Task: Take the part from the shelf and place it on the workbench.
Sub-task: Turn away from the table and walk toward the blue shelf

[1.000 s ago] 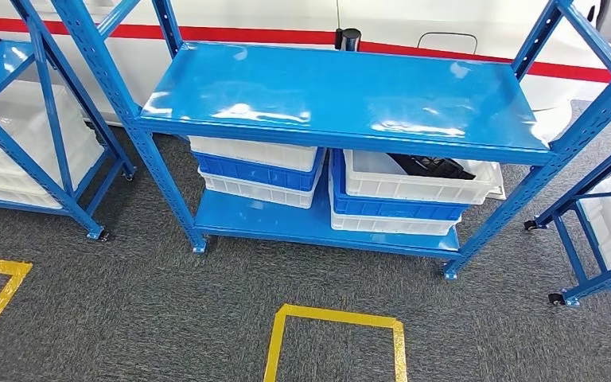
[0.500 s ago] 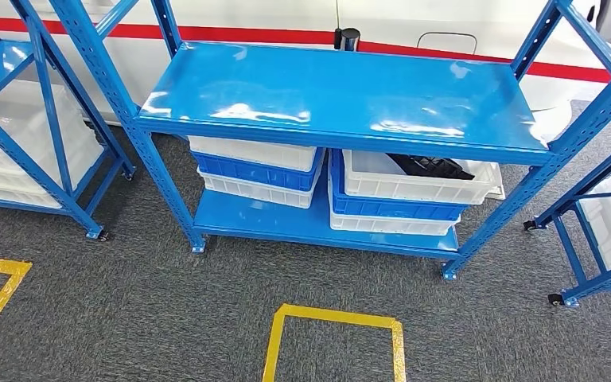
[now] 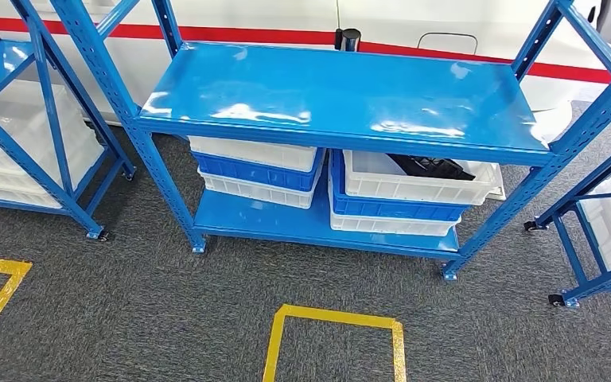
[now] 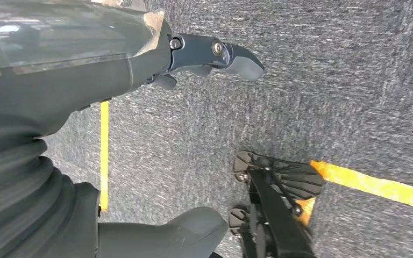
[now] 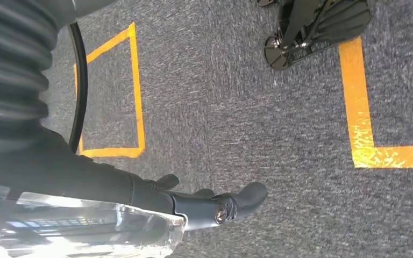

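The black part [image 3: 432,166] lay in the white bin [image 3: 418,185] at 3 o'clock under the shelf [image 3: 342,91], probably stiff, light plastic, best gripped at its edge, while the left robot hand [image 4: 193,59] and right robot hand [image 5: 209,201] hung empty, fingers loose.

Stacked bins [image 3: 402,195] on blue shelf [image 3: 342,95]

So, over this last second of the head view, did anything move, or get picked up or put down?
Nothing visibly changed. The blue shelf, the stacked bins under it and the black part in the top right white bin sit exactly as before, and the camera has not shifted. Neither robot hand has taken hold of anything; the left robot hand and right robot hand hang over the carpet.
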